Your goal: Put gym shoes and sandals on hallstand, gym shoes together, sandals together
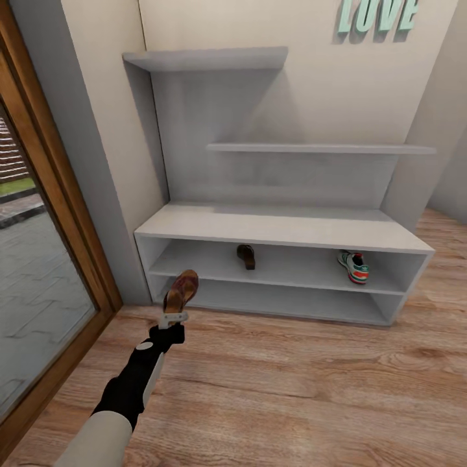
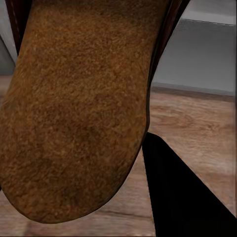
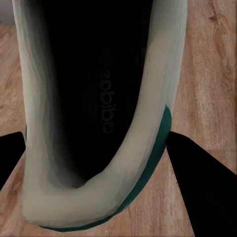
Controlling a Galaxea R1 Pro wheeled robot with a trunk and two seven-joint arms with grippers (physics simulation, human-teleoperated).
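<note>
The left gripper [image 1: 174, 317] is clamping a brown sandal [image 1: 181, 290] at seven o'clock off the shoe rack [image 1: 279, 228]. The right gripper's fingers [image 3: 202, 177] are bracketing a sneaker [image 3: 143, 163], contact unclear. Another sandal [image 1: 246, 256] and another sneaker [image 1: 353, 266] are sitting on the rack's upper shelf.

The hallstand [image 1: 279, 227] stands against the back wall, on the corridor floor [image 1: 292, 389]. On its upper open shelf one sandal [image 1: 246, 256] lies left of the middle, and one gym shoe [image 1: 353, 266] lies near the right end, well apart from it. In front of the hallstand's left end, above the floor, the left gripper [image 1: 173, 318] holds the second sandal [image 1: 181, 290] raised, level with the lower shelf. A glazed door [image 1: 39, 272] runs along the floor's left edge. In the right wrist view the second gym shoe [image 3: 98, 113] sits between the right gripper's fingers [image 3: 207, 192], over the floor.
</note>
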